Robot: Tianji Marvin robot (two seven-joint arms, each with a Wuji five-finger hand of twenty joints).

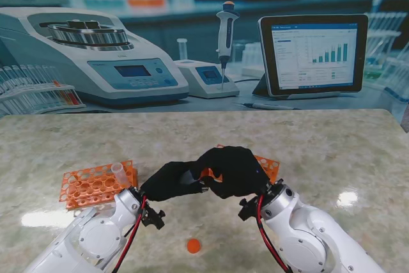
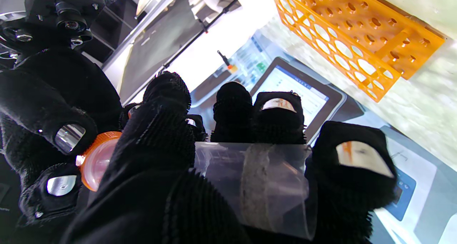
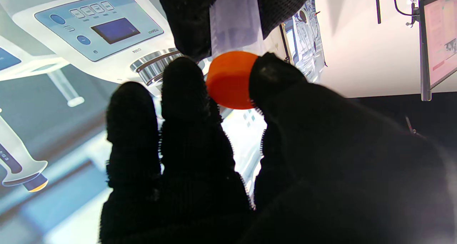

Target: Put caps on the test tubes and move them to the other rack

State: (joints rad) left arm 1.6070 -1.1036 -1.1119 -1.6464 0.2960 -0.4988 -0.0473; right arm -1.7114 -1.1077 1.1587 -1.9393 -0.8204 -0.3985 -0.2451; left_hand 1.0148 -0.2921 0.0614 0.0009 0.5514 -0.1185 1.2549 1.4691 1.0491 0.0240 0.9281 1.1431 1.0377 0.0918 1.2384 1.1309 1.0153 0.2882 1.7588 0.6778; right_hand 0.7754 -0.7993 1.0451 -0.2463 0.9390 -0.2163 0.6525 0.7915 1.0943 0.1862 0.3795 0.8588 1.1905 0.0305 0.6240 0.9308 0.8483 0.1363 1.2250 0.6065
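Clear thin-walled plastic test tube [image 2: 250, 187], lying crosswise in the black-gloved left hand [image 1: 169, 182], fingers wrapped round its barrel and thumb pressed over it. Raised off the marble-patterned table top [image 1: 332, 151], midway between the two racks. At the tube's mouth, a small round orange plastic cap [image 3: 230, 79], pinched between thumb and forefinger of the black-gloved right hand [image 1: 233, 171]; remaining fingers of that hand held straight and close together beside it. Cap touching the rim, perhaps part-way on; fully seated or not, impossible to tell.

Light and stiff, by the look of it, but smooth: likely to slip or turn inside the glove fabric if pushed along its axis. Better gripped round the barrel close to the open end, so the push of the cap meets a firm hold rather than a lever. Cap small and rigid, best held by its rim with the flat top left free for pressing home.

To the left, an orange perforated plastic rack [image 1: 96, 185] with one uncapped clear tube [image 1: 119, 171] standing at its right end. Behind the right hand, a second orange rack [image 1: 271, 167], mostly hidden. Nearer to me, a loose orange cap [image 1: 193, 245] flat on the table.
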